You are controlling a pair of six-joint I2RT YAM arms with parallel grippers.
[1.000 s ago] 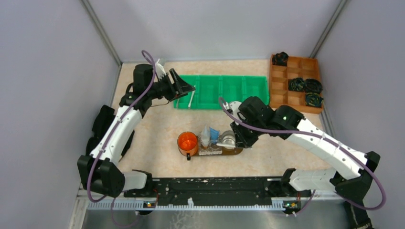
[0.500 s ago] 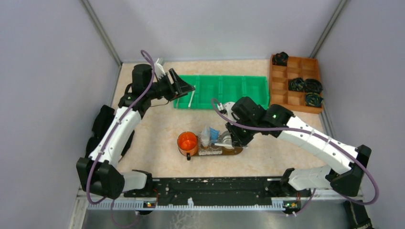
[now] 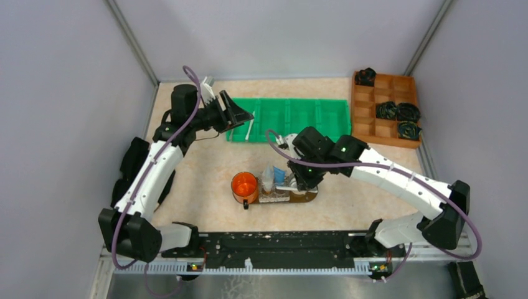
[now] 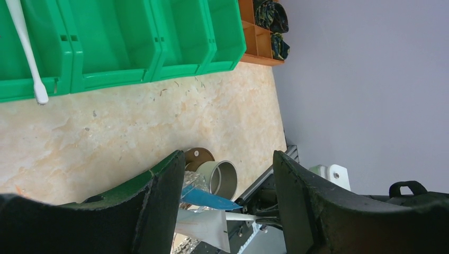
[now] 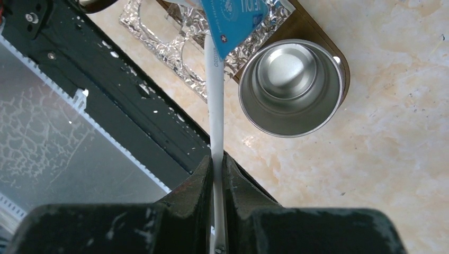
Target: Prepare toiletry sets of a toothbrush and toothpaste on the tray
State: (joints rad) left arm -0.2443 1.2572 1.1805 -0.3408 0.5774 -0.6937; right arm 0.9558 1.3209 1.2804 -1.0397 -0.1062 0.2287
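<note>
Toothbrush (image 5: 214, 106), slim white stick, pinched partway along by the closed right jaws; shaft points out over the tray (image 5: 317, 32), and its far end is hidden by the blue tube (image 5: 238, 21); cannot tell if the two touch; steel cup (image 5: 290, 87) just beside the shaft, at the 3 o'clock end of the tray in the top view; blue tube and white tube (image 3: 268, 176) stand mid-tray in a crinkled foil holder (image 5: 153, 26); orange cup (image 3: 244, 185) at the 9 o'clock end.

Risks, judged from here: tip is close to the blue tube, so any push forward could tip the soft tube out of the holder or drag the foil; grip is partway along a thin stick, so it may pivot in the pinch and miss its spot; steel cup looks light and sits at the tray's end, so a knock from the shaft could slide it onto the tabletop (image 3: 205, 168); release too high or off-line and the stick likely rolls off the board.

Left jaws stand open and empty at 10 o'clock from the tray, over the left end of the green bin (image 3: 299, 118), near a second toothbrush (image 4: 26, 47) lying across its wall; low collision risk, arms well apart; orange-brown box (image 3: 353, 106) at 2 o'clock, not involved.
</note>
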